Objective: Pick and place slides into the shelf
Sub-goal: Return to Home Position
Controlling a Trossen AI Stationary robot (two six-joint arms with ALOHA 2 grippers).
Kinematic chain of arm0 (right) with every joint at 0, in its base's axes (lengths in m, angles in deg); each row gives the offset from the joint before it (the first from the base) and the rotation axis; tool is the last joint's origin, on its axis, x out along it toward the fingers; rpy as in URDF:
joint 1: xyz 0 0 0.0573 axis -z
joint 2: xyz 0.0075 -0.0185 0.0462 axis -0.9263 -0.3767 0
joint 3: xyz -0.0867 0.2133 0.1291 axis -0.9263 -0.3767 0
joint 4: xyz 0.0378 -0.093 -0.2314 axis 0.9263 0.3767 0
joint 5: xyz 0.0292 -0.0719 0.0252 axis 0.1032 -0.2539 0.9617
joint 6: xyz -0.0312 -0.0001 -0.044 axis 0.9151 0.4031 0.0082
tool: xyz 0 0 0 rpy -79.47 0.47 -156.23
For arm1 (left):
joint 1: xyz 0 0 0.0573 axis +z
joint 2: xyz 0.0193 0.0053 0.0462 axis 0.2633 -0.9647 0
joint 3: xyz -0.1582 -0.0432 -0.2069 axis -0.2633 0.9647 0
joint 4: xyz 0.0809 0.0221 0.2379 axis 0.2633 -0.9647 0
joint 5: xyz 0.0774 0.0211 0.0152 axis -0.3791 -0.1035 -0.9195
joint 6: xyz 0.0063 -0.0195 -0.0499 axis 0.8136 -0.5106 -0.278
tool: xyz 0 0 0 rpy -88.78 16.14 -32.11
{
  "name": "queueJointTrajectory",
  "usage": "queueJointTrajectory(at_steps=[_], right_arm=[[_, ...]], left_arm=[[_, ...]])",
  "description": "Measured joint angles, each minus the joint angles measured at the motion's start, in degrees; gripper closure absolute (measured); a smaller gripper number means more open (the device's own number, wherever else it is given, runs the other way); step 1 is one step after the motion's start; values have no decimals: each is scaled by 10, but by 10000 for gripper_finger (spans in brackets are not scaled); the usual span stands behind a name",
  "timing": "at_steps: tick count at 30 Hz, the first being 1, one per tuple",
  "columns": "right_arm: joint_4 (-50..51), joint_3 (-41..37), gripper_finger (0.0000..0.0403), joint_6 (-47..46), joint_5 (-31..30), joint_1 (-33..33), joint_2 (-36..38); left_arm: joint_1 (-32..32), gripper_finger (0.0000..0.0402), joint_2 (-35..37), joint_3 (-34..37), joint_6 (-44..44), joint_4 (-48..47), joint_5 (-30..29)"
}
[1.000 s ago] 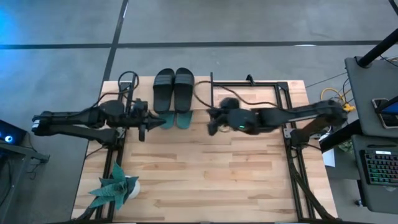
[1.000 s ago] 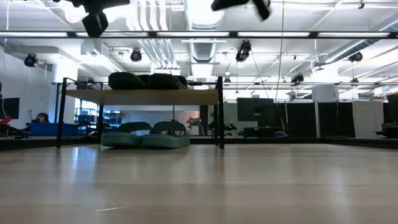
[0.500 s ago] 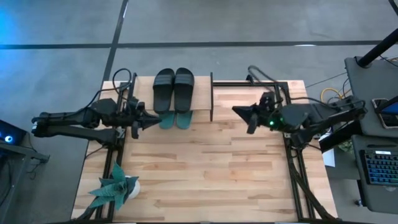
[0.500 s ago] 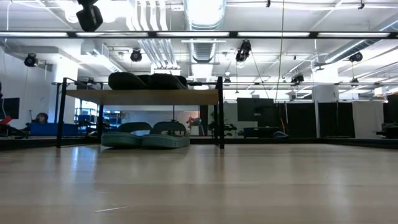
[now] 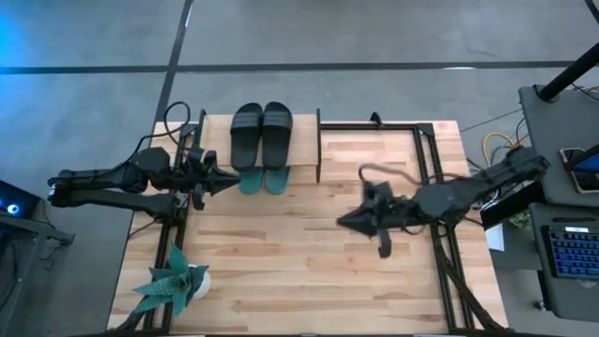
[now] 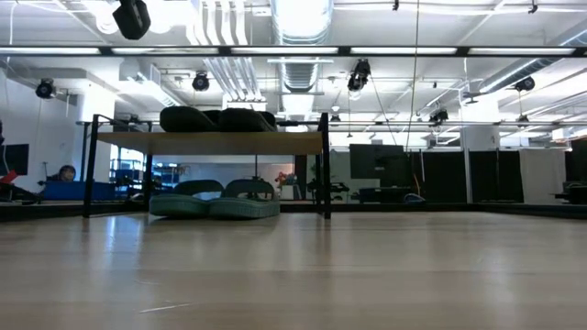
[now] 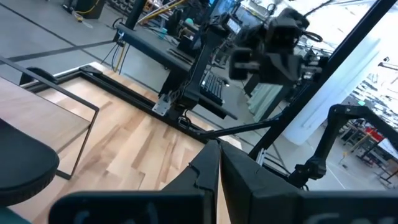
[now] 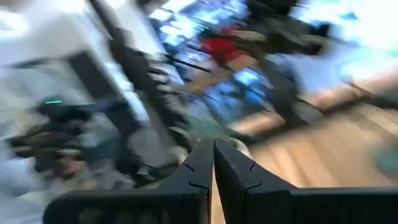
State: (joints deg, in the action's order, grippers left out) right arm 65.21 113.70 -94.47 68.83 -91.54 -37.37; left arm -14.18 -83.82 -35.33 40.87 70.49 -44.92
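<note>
The shelf stands at the table's far edge, seen from the front in the low view. The black slides lie side by side on its top board, soles down. The teal slides lie under that board, their ends poking out toward the near side. My left gripper is shut and empty, up in the air just left of the teal slides. My right gripper is shut and empty over the table's middle, right of the shelf.
A green plant stands at the table's near left corner. Black frame rails and cables run along the right side. Bare wood spreads across the near half of the table.
My right gripper has drawn away from the shelf toward the table's right edge, then swung toward the near edge and the middle, leaving the low view. My left arm has pulled back a little toward the left and risen. Slides and shelf have stayed put.
</note>
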Motion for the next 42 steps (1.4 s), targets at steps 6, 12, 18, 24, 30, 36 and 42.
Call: queueJointTrajectory(at_steps=[6,12,18,24,30,36,42], right_arm=[[-178,-84,394,51,166,121,-14],[-38,-111,394,51,155,180,78],[4,-162,394,34,54,139,174],[5,-234,394,54,47,118,231],[-20,-321,394,54,42,135,312],[-48,-401,394,55,42,166,414],[-47,-464,394,63,42,194,500]], left_arm=[[0,402,0,0,10,-1,-2],[0,402,4,1,59,-6,12],[1,402,100,4,113,-63,9],[1,402,219,63,121,-111,-36],[1,402,305,124,141,-77,-73],[1,402,274,141,145,-76,-96],[1,402,282,166,197,-18,-124]])
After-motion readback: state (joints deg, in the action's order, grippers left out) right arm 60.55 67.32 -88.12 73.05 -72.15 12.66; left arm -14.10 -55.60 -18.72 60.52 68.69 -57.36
